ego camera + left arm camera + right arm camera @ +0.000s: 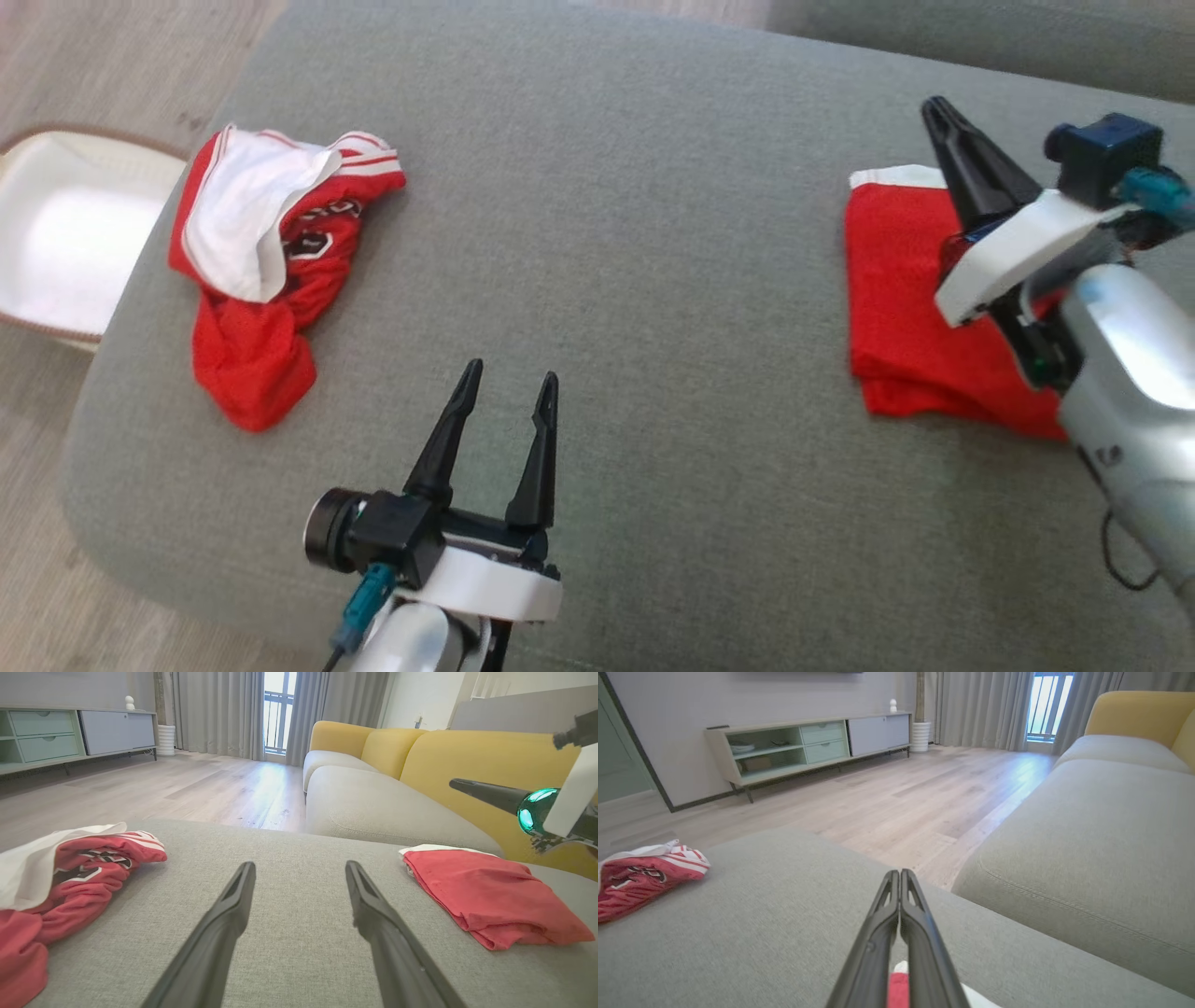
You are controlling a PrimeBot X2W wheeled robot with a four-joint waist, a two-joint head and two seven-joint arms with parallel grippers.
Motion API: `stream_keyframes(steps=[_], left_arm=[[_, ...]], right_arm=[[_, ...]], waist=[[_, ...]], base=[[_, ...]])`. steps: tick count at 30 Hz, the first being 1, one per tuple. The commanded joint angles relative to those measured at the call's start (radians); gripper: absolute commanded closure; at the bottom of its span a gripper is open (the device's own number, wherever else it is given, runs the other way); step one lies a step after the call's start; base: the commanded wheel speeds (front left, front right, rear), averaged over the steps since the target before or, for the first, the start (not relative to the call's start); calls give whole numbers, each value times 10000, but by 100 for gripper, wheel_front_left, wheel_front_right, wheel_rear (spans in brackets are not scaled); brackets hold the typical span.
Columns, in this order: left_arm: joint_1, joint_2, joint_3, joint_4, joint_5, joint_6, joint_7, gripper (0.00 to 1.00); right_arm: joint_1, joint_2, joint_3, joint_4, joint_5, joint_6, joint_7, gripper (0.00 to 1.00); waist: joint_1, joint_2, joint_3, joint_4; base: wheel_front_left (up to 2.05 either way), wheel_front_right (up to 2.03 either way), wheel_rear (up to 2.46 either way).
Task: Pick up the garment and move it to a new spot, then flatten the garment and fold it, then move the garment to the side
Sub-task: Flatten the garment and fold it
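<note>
A: How many garments lie on the grey cushion (653, 187)?

B: Two. A crumpled red-and-white garment (271, 271) sits at the upper left of the head view, near the cushion's edge. A folded red garment (896, 317) lies at the right.

A: And the claws?

B: Two as well. The left gripper (513, 371) is at bottom centre, fingers moderately parted and holding nothing, well apart from both garments. The right gripper (934, 107) hangs over the folded garment, fingers pressed together with nothing between them.

A: Anything in the way?

B: Bare cushion lies between the left gripper and the crumpled garment. One white basket (56, 224) stands on the wood floor (112, 56) just beside that corner. In the left wrist view, one yellow-backed sofa (420, 751) stands beyond the cushion.
</note>
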Motion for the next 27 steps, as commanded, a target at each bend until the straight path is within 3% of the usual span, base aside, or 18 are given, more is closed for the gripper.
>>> stream_keyframes(steps=[1, 2, 3, 4, 5, 10, 16, 27], left_arm=[[-140, 7, 421, -273, 121, 38, -51, 0], [-88, 7, 463, -262, 153, 47, -51, 0], [-31, 7, 518, -255, 176, 63, -51, 0], [34, 7, 588, -250, 195, 84, -51, 0], [107, 7, 674, -240, 221, 119, -51, 0], [545, 7, 1217, -130, 372, 420, -51, 0], [1255, 7, 1711, -34, 593, 776, -51, 0], [2410, 7, 1961, -266, 723, 1082, -51, 0]], right_arm=[[122, 73, -18, -117, -13, -7, -193, 100], [227, 133, -24, -129, -24, -7, -282, 98], [364, 184, -45, -189, -21, -7, -358, 77], [543, 243, -136, -262, 33, -7, -416, 51], [751, 300, -240, -367, 71, -7, -458, 0], [2261, 671, -1182, -1362, -42, -7, -520, 0], [4625, 1132, -2554, -2818, -1132, -7, -524, 0], [7670, 2258, -5146, -4881, -3450, -7, -525, 0]], waist=[[-1, 0, -210, -204], [-1, 0, -308, -309], [-1, 0, -409, -424], [-1, 0, -515, -553], [-1, 0, -626, -699], [-1, 0, -1192, -1550], [-1, 0, -1937, -2511], [-1, 0, -2636, -3162]], base=[[0, 0, 0], [0, 0, 0], [0, 0, 0], [0, 0, 0], [0, 0, 0], [0, 0, 0], [0, 0, 0], [0, 0, 0]])
